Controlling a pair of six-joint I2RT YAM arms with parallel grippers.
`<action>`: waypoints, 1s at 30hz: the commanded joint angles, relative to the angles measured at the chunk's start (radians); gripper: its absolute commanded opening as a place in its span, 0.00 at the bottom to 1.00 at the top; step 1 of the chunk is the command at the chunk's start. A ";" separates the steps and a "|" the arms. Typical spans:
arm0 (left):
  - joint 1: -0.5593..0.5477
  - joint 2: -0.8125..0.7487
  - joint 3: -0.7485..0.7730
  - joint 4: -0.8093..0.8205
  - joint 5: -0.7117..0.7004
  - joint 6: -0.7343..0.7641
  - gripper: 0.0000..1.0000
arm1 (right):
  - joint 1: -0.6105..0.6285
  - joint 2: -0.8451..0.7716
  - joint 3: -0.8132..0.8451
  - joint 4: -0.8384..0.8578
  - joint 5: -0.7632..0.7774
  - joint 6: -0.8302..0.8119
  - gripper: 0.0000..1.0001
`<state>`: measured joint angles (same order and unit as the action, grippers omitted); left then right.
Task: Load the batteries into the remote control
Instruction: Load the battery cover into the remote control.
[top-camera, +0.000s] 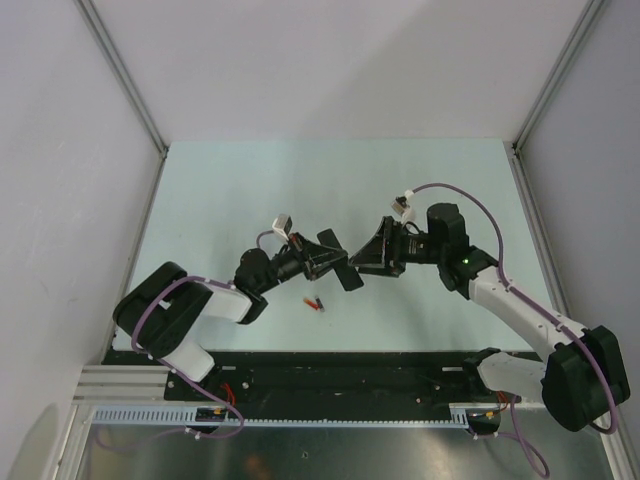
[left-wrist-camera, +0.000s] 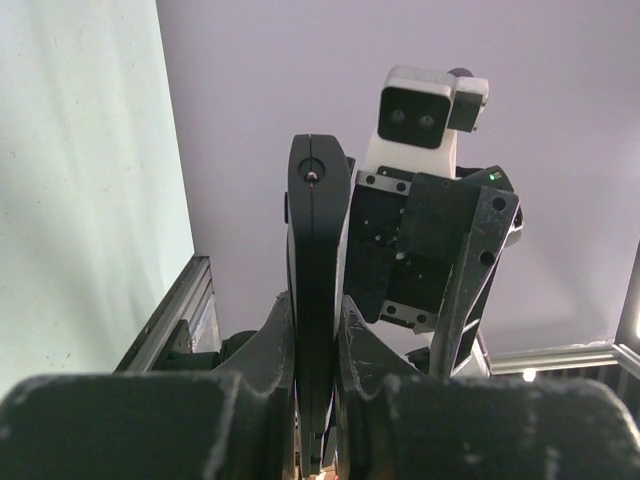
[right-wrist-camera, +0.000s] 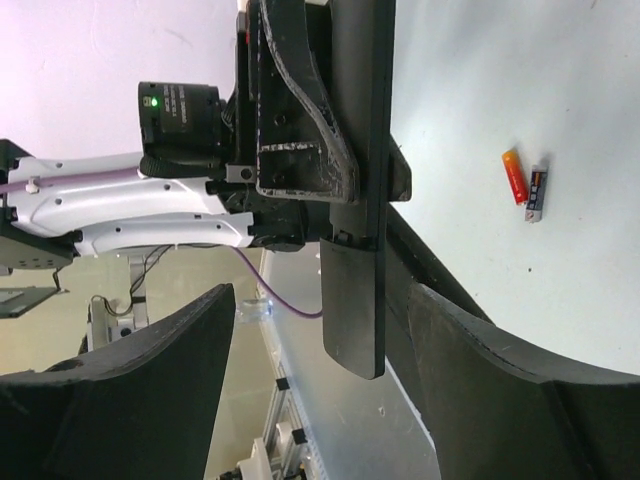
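Black rigid plastic forms the remote control (top-camera: 337, 262), a slim bar that I judge light and stiff, with smooth faces that could slip under a weak pinch. It is off the worktop (top-camera: 420, 180), held in the air over the middle of it. The left tool (left-wrist-camera: 318, 330) is clenched near the bar's middle across its thin dimension, so both ends stand free. The right tool (right-wrist-camera: 320, 300) is released: its fingers (right-wrist-camera: 150, 390) straddle one of the bar's free ends with a gap on each side and touch nothing.

The batteries (top-camera: 316, 302) lie side by side on the worktop, closer to its near edge than the remote and just left of centre. One is red-orange (right-wrist-camera: 514, 175); the other (right-wrist-camera: 537, 192) looks dark blue with a pale end. I judge them small, hard and prone to roll. Pinch each one across its middle, with the fingers square to its length.

Obstructions: the two tools are close together at the remote, so any descent of the right arm toward the batteries must first clear the bar and the left wrist. The enclosure walls stand well apart from the work.
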<state>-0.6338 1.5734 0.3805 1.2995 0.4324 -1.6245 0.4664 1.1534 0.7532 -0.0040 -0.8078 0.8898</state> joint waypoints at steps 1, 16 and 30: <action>0.008 -0.029 0.037 0.379 0.012 -0.020 0.00 | 0.017 -0.004 -0.008 0.029 -0.036 -0.014 0.72; 0.009 -0.042 0.031 0.379 0.012 -0.018 0.00 | 0.044 0.031 -0.020 -0.014 -0.027 -0.031 0.54; 0.009 -0.046 0.026 0.379 0.016 -0.017 0.01 | 0.063 0.071 -0.018 0.024 -0.018 -0.018 0.35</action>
<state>-0.6312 1.5677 0.3874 1.2892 0.4332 -1.6234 0.5209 1.2186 0.7334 -0.0082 -0.8234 0.8761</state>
